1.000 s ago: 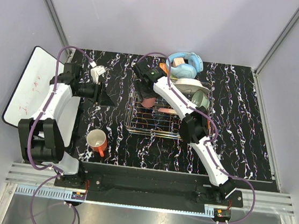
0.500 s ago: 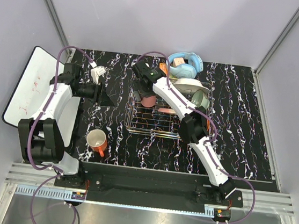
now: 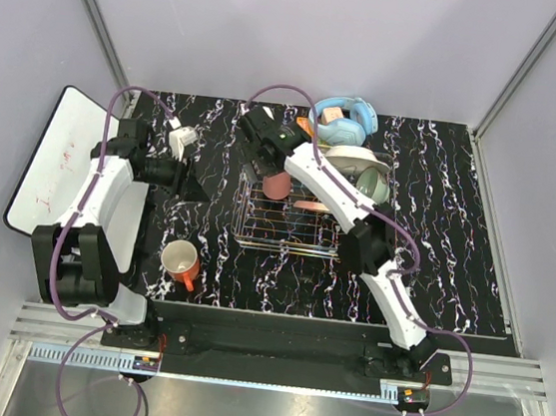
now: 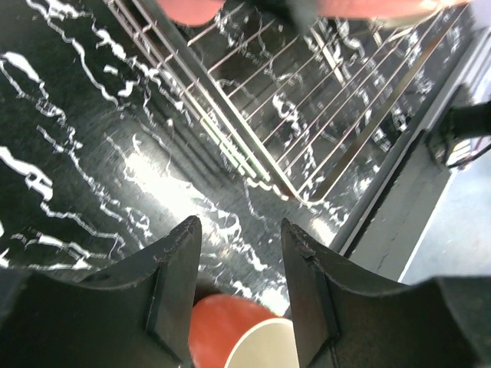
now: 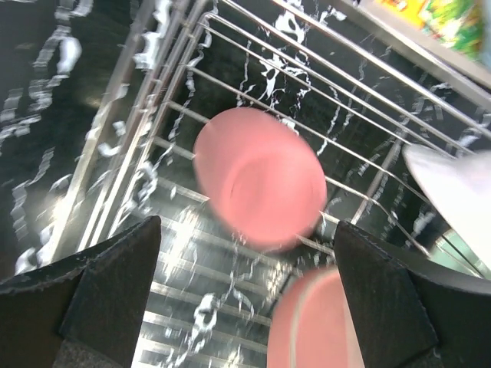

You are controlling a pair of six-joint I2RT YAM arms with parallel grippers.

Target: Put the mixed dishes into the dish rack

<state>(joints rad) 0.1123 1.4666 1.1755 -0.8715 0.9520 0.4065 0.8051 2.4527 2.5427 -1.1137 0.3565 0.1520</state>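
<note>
The silver wire dish rack sits mid-table. In it the salmon-pink cup stands upside down, with the pink-and-cream plate beside it. A pale green bowl and a white dish lean at its far right. My right gripper hangs open just above and behind the cup. In the right wrist view its open gripper frames the cup without touching it. The orange mug with cream inside stands on the table near left. My left gripper is open and empty, with the mug below it.
Light blue headphones lie behind the rack. A white board with red marks lies at the left table edge. The rack's near corner shows in the left wrist view. Black marbled tabletop extends right of the rack.
My right gripper has drawn back up, away from the salmon-pink cup, which stays in the rack. The left arm has barely moved.
</note>
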